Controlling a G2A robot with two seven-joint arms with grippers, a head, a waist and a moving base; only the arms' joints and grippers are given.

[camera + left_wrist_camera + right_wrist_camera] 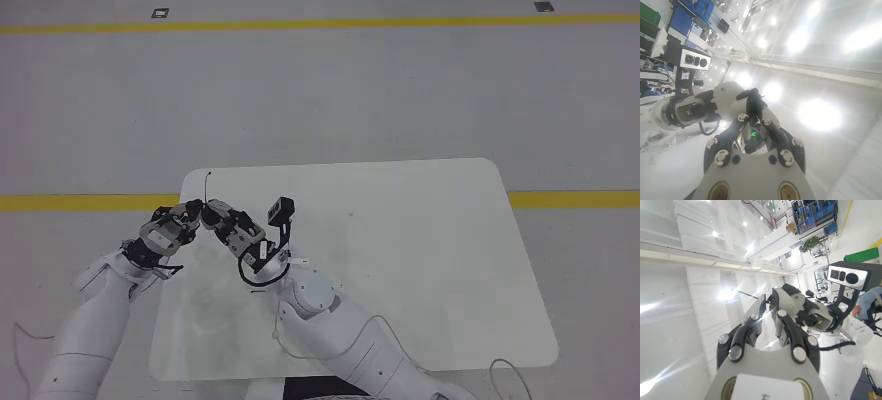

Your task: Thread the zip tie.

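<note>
A thin black zip tie (pixel 208 186) stands up above the table's (pixel 420 260) far left corner, where both grippers meet tip to tip. My left gripper (pixel 192 211) comes in from the left and my right gripper (pixel 213 213) from the near side. In the left wrist view my left gripper (pixel 754 119) is shut, with the dark strap (pixel 753 106) running between its fingers to the right gripper just beyond. In the right wrist view the zip tie's free tail (pixel 747 294) sticks out sideways past my right gripper (pixel 768 306), whose fingers stand narrowly apart on the strap.
The white table spreads out bare to the right and toward the near edge. A yellow floor line (pixel 570 199) runs behind the table. The right arm's camera mount (pixel 283 210) stands up just right of the grippers.
</note>
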